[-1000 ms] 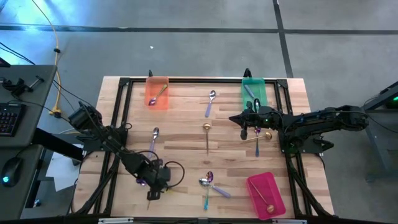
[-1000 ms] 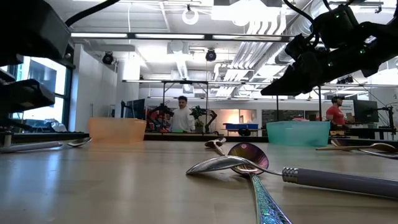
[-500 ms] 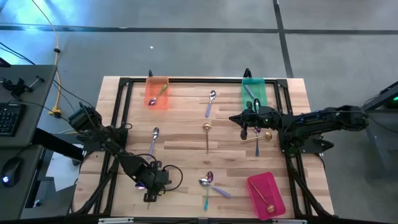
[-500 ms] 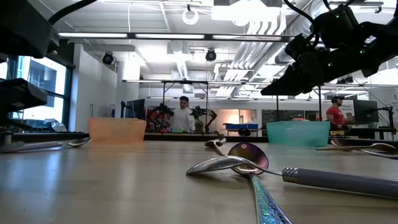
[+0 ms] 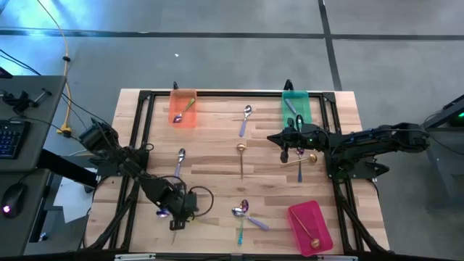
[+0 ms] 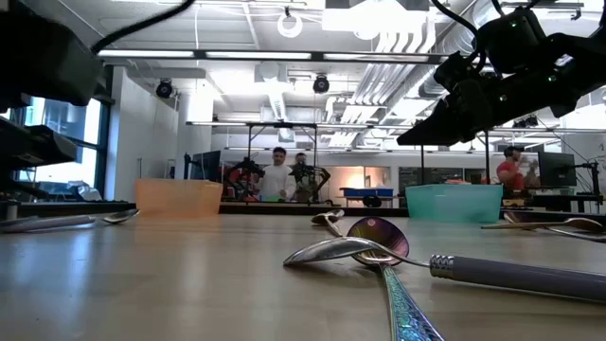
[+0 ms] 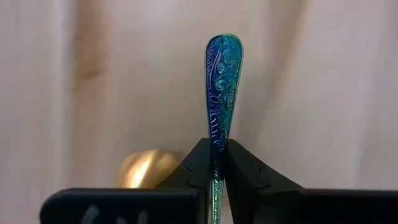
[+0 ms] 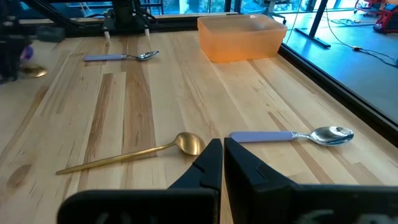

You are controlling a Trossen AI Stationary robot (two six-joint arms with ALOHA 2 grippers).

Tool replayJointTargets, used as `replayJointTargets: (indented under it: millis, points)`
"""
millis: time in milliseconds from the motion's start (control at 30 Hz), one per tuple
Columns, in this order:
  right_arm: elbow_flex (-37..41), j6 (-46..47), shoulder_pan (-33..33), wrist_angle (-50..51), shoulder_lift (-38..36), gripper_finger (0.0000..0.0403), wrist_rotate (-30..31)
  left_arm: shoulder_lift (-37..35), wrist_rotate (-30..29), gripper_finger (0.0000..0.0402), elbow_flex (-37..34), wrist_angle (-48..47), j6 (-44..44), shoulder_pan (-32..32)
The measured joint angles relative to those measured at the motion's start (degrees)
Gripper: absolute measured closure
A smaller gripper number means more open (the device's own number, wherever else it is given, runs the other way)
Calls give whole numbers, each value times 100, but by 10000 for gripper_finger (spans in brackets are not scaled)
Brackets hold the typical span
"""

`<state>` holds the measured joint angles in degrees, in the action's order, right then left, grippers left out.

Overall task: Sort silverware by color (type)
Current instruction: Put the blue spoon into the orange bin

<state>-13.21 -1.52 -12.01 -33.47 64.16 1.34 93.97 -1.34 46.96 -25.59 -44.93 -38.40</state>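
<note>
Iridescent spoon (image 7: 222, 93) lengthwise between pincer fingers (image 7: 242, 171)

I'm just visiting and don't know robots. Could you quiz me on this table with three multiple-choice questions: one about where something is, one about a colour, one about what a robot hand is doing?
1. Where does the pink tray sit in the overhead picture?
A. lower right
B. upper left
C. centre

2. What colour is the spoon handle in the left end effector?
A. plain gold
B. iridescent blue-green
C. lavender

3. How is the left end effector?
A. wide open
B. shut on the spoon handle
C. shut on nothing

Answers: 1 A, it lies near the table's lower right corner. 2 B, the patterned handle shimmers blue-green. 3 B, both fingers pinch the handle.
</note>
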Motion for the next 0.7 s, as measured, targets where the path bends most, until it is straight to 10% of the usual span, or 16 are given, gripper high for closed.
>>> replayJointTargets:
  millis: [400, 700]
  points:
    - [0, 0, -2, 4, 2, 403, -1, -1654, -604, 390, 4, -1140, 235, 1951]
    - [0, 1, -2, 19, 2, 403, -1, -2690, -804, 390, 8, -1621, 1135, 4882]
